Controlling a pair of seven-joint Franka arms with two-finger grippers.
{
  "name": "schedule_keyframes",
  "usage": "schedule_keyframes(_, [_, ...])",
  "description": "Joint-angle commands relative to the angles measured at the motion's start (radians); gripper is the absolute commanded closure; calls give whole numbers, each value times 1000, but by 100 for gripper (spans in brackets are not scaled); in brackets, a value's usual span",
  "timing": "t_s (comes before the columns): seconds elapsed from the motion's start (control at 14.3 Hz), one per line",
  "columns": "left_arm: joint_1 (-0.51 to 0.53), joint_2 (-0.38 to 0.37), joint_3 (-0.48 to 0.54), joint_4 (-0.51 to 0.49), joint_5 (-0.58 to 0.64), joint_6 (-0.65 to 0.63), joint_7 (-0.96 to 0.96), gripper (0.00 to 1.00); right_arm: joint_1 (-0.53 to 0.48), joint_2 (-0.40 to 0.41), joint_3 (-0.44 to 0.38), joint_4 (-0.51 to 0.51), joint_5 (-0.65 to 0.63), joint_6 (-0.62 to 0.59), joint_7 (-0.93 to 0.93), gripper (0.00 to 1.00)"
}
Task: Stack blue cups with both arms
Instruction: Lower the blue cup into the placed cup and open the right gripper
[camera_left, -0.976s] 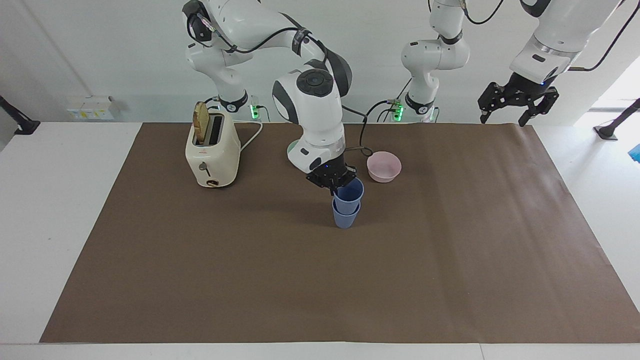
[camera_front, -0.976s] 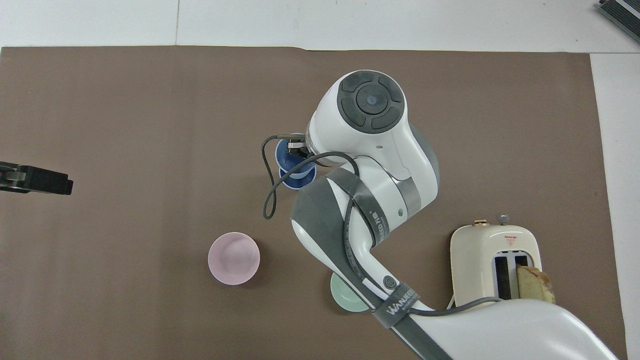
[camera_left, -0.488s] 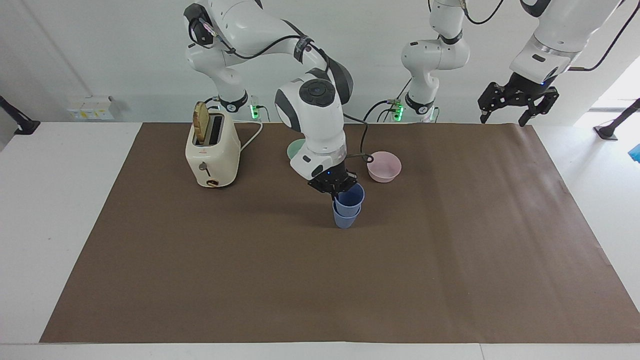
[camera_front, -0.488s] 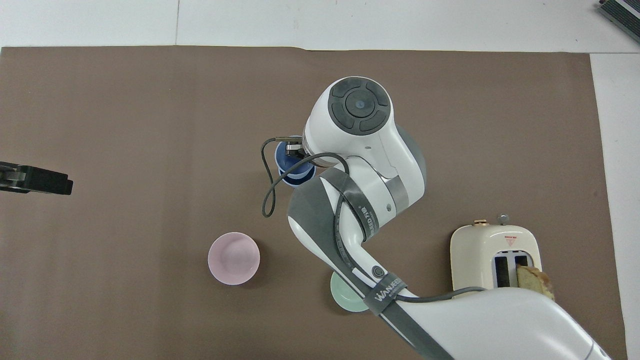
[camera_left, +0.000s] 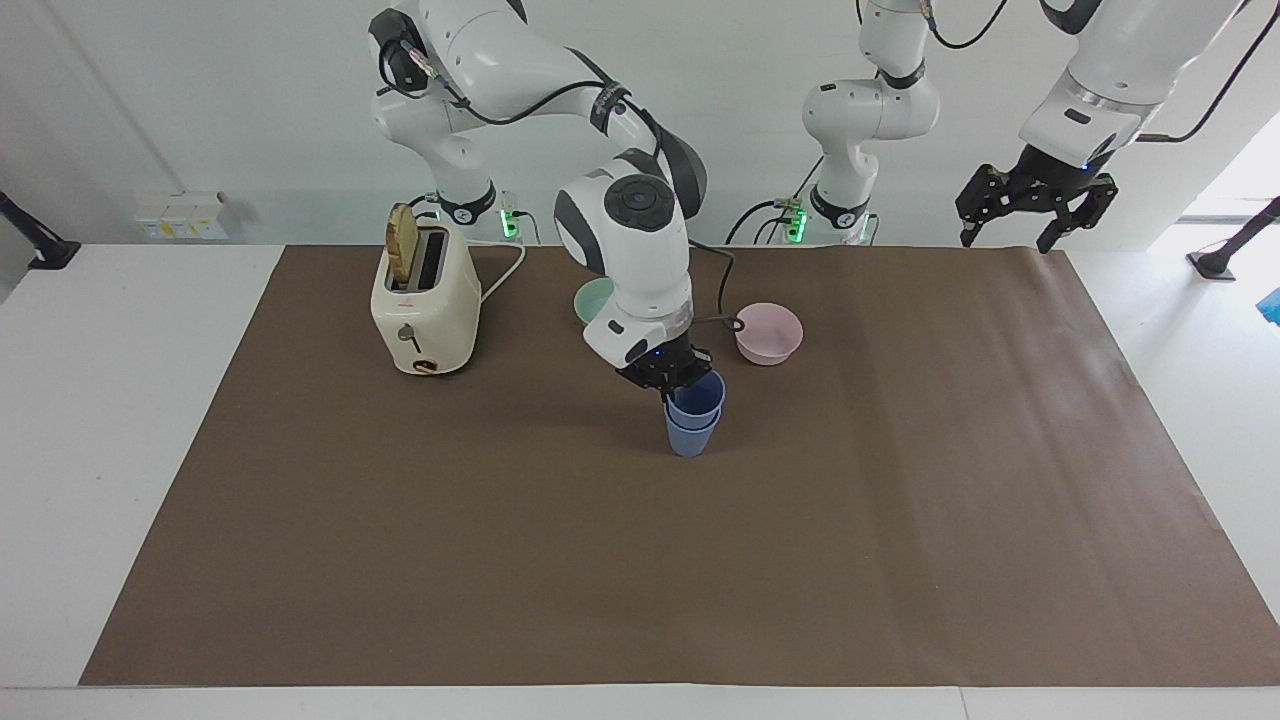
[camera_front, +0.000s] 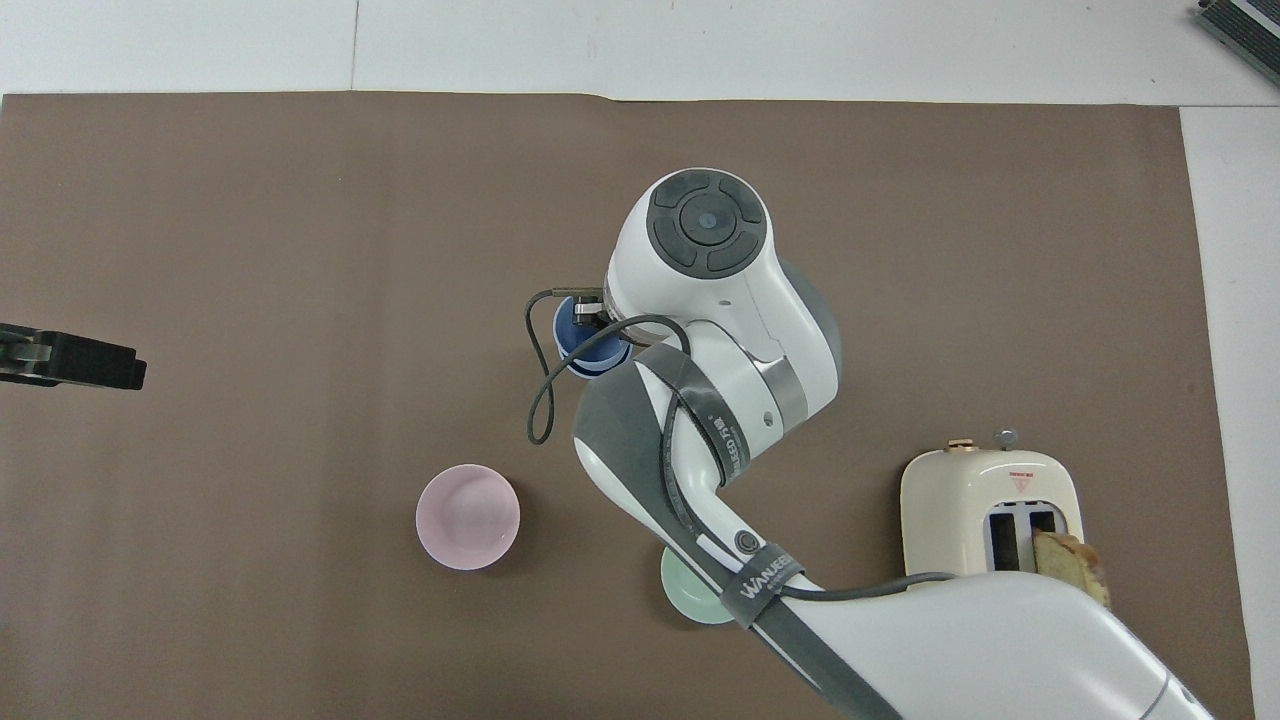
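Observation:
Two blue cups stand nested at the middle of the brown mat. The upper cup (camera_left: 697, 392) sits inside the lower cup (camera_left: 690, 438), with its rim a little above the lower one's rim. My right gripper (camera_left: 668, 378) is shut on the upper cup's rim, on the side toward the toaster. In the overhead view the right arm covers part of the cups (camera_front: 583, 347) and the right gripper (camera_front: 590, 312). My left gripper (camera_left: 1005, 240) hangs open and waits above the mat's edge at the left arm's end, showing as a black tip (camera_front: 70, 358) in the overhead view.
A pink bowl (camera_left: 768, 332) (camera_front: 467, 516) sits nearer to the robots than the cups. A pale green bowl (camera_left: 593, 298) (camera_front: 690, 600) is partly hidden by the right arm. A cream toaster (camera_left: 425, 300) (camera_front: 985, 500) with a slice of toast stands toward the right arm's end.
The right gripper has lowered the upper cup deeper into the lower cup, and the right arm's wrist has tilted more upright. The left arm has not moved.

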Motion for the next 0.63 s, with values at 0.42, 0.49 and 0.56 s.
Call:
schedule_keyframes(0.42, [-8,-25,5,-26,6,-3,10,0,-15,-9,5,-7,-26,3,35,2])
schedule_keyframes(0.49, [-8,-25,5,-26,6,-3,10,0,-24,-11,2,-4,-31,3,24,0])
schedule_keyframes(0.56, [-8,-25,5,-26,6,-3,10,0,-32,-22,-4,2,-40,-3,18,0])
